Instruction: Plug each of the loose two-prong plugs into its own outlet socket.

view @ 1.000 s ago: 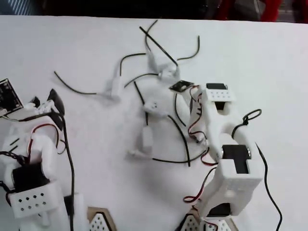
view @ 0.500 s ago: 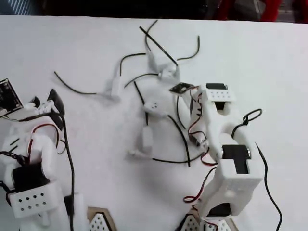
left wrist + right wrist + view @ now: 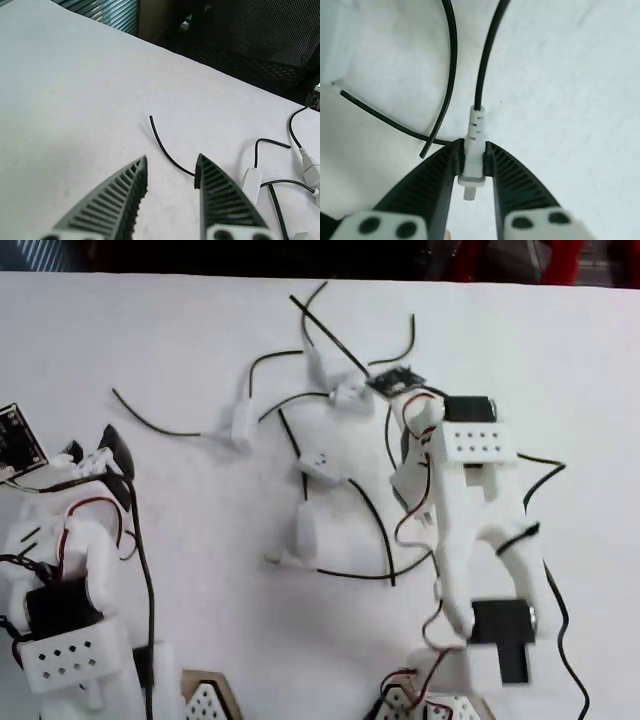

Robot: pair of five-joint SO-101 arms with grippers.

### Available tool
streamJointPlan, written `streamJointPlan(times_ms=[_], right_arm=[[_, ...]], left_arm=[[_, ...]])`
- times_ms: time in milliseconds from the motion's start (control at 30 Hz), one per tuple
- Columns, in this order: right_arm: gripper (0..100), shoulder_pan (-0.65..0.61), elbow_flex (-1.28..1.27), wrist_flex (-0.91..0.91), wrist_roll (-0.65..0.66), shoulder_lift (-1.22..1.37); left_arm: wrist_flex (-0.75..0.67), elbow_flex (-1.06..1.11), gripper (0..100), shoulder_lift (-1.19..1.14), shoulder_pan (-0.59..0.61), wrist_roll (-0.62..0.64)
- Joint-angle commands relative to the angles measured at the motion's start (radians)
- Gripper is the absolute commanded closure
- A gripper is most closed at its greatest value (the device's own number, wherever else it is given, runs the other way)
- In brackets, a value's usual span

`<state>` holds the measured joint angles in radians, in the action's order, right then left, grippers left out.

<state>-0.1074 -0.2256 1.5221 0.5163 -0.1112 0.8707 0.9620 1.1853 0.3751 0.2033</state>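
White plastic two-prong plug (image 3: 472,172) on a thin black cord is sitting clamped between the two black ribbed fingers of the right pincer (image 3: 471,147). Its blunt end is pointing back toward the wrist, and its ridged collar and cord are running straight away from the fingertips. Just beside that pincer, a second loose black cord (image 3: 448,75) is curving over the white bench (image 3: 180,330), its cut end lying close against one finger. In the high view, the white right arm (image 3: 470,490) is stretching out over the middle of the bench, its wrist sitting above a tangle of small white plug bodies and black cords on the far side. Nearer the arms, a white block-shaped outlet socket (image 3: 322,460) is lying flat among the cords, and a white elongated plug (image 3: 305,527) is lying just nearer than it. The left pincer (image 3: 171,162) is hovering over bare bench with its dark ribbed fingers spread apart and gripping nothing. Beyond its tips, a white oblong plug with a long black tail (image 3: 251,180) is resting on the bench, the tail's free end trailing toward open surface. The white left arm (image 3: 60,590) is sitting at the near left edge, well apart from the tangle.
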Motion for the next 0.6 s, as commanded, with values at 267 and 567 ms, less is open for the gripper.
streamJointPlan(times_ms=[267, 567], right_arm=[[98.1, -0.245, -0.230, -0.283, -0.795, -0.390], [98.1, -0.145, -0.635, -0.869, -0.977, -0.530]], left_arm=[[-0.012, 0.006, 83, 0.013, -0.252, -0.233], [0.100, -0.060, 76, -0.028, -0.378, -0.270]])
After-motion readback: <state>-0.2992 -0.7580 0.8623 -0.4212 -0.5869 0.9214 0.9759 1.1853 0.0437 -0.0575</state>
